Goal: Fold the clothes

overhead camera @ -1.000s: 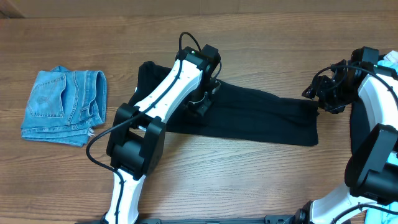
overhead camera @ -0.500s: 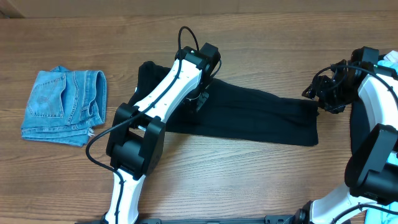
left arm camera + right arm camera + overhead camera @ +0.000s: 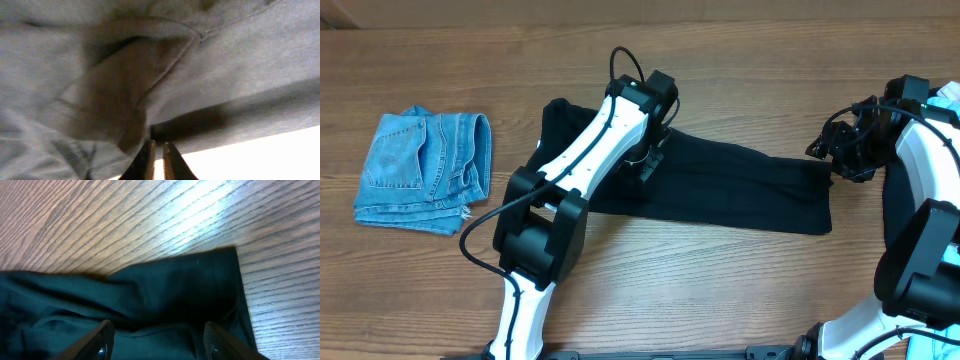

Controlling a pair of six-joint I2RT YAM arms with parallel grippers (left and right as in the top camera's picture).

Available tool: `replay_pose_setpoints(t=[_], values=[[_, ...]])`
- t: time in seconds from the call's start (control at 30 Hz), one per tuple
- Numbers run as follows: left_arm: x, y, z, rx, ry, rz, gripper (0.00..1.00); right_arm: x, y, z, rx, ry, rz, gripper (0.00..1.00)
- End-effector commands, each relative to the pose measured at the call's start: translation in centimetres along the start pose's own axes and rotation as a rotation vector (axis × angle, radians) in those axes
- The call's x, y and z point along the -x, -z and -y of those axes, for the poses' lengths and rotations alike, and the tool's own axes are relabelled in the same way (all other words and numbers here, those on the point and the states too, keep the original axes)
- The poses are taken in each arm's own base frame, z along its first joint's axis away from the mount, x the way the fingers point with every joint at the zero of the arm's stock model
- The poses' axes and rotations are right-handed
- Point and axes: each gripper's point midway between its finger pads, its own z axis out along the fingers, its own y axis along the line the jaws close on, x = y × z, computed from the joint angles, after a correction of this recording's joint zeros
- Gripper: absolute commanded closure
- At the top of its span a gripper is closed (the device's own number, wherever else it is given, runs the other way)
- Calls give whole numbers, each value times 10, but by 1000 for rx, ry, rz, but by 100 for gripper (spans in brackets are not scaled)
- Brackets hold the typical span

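Found the large black garment [image 3: 740, 190] laid as a long band across the middle of the tabletop [image 3: 720, 300]. Noted a folded denim piece [image 3: 420, 170] lying well apart at the left. Located the left hand [image 3: 645, 160] low on the band's left part, with fingers drawn nearly together at the cloth; could not tell whether a fold was pinched. Located the right hand [image 3: 838, 152] just over the band's right end, with fingers held apart and only cloth beneath. Judged the step in hand as taking hold of the band for a fold. Judged as needed next: a firm pinch on the cloth, then a lift of one end across to the other.
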Motion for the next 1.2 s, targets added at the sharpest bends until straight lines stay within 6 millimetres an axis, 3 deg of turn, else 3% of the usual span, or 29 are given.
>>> replay_pose_setpoints(t=[0.0, 0.03, 0.13, 0.27, 0.57, 0.63, 0.73, 0.77, 0.83, 0.9, 1.1, 1.17], values=[[16, 37, -23, 134, -37, 114, 51, 4, 12, -4, 10, 9, 39, 38], [19, 35, -25, 133, -68, 121, 42, 4, 12, -4, 11, 9, 39, 39], [20, 22, -31, 132, -106, 106, 34, 4, 12, -4, 11, 9, 39, 39], [15, 8, -34, 81, -107, 75, 37, 4, 12, -3, 10, 8, 36, 39], [1, -7, -6, -81, -251, 38, 37, 3, 12, -3, 10, 7, 32, 39], [-4, -11, -4, -85, -257, 19, 43, 3, 12, -3, 10, 7, 32, 39], [-5, -11, -4, -85, -256, 16, 60, 3, 12, -3, 10, 7, 32, 39], [-5, -11, -4, -86, -256, 18, 78, 3, 12, -3, 10, 6, 32, 39], [-4, -10, -3, -86, -239, 19, 95, 2, 12, -3, 10, 6, 31, 40], [-5, -6, 8, -107, -217, 15, 96, 2, 12, -3, 9, 6, 31, 40], [-9, 16, 72, -300, -291, 22, 96, 2, 12, -3, 9, 6, 31, 40], [-10, 17, 81, -303, -312, 20, 96, 2, 12, -3, 9, 5, 29, 40]])
